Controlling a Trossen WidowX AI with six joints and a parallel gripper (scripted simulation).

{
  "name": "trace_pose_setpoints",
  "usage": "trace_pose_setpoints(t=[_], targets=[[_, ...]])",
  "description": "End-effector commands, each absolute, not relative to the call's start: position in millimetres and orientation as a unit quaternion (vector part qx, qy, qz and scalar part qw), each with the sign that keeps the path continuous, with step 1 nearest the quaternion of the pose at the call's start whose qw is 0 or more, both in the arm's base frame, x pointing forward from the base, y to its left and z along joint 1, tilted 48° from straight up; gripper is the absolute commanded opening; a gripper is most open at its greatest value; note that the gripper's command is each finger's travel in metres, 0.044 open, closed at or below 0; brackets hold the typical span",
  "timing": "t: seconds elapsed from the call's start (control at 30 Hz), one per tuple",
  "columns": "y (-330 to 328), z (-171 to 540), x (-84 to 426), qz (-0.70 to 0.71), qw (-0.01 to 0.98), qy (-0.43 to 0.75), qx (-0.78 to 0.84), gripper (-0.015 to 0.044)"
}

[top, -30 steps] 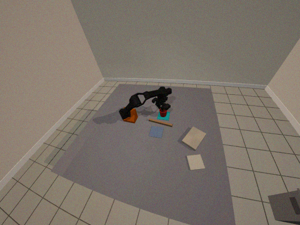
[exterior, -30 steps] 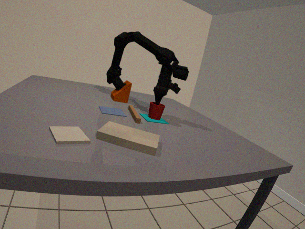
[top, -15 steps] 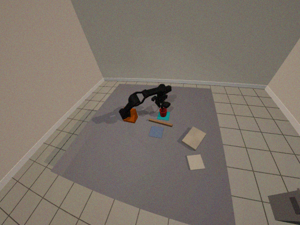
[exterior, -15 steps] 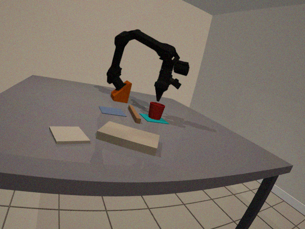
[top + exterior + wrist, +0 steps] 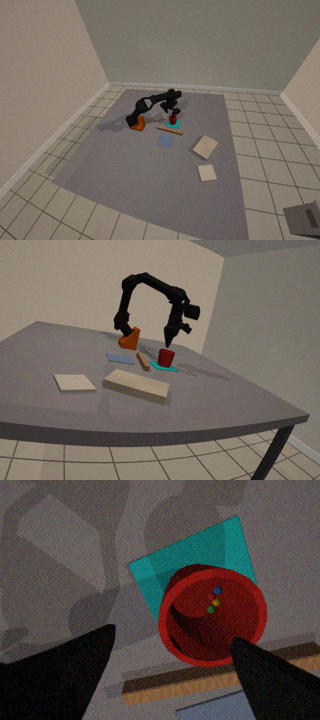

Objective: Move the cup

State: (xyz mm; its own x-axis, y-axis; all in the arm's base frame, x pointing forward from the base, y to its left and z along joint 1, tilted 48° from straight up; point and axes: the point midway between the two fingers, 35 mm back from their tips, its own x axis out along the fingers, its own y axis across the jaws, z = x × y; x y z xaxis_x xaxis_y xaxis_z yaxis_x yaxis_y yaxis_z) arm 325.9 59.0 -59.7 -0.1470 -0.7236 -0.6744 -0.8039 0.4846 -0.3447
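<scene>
I hold the fingers [image 5: 170, 113] [image 5: 167, 346] spread wide with nothing between them, just above a red cup [image 5: 172, 120] [image 5: 165, 358] [image 5: 170, 587] standing upright on a teal pad [image 5: 176, 125] [image 5: 171, 368] [image 5: 200, 550]. In the wrist view, four marbles, blue [image 5: 218, 590], red [image 5: 211, 597], yellow [image 5: 216, 602] and green [image 5: 211, 609], rest inside the cup. One fingertip overlaps the near part of the cup's rim in that view; whether it touches, I cannot tell, though the exterior view shows the tips over the rim.

A wooden bar [image 5: 169, 130] [image 5: 143, 361] [image 5: 185, 686] lies below the fingers, between the teal pad and a blue pad [image 5: 165, 140] [image 5: 119, 358] [image 5: 220, 709].

I judge this to be the release, with the teal pad as the likely destination, the set-down done and only the retreat left. The next move calls for drawing the fingers straight up and away from the cup, without sideways drift; a clipped rim could tip it and scatter the marbles across the surface [image 5: 124, 165] [image 5: 206, 405] [image 5: 285, 540].
</scene>
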Motion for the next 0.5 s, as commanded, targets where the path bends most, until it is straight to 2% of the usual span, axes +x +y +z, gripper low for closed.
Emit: trace_pose_setpoints(t=[0.0, 0.47], targets=[[63, -57, 327, 0.049, 0.415, 0.755, -0.505, 0.044], [96, -23, 335, 0.049, 0.418, 0.754, -0.504, 0.044]])
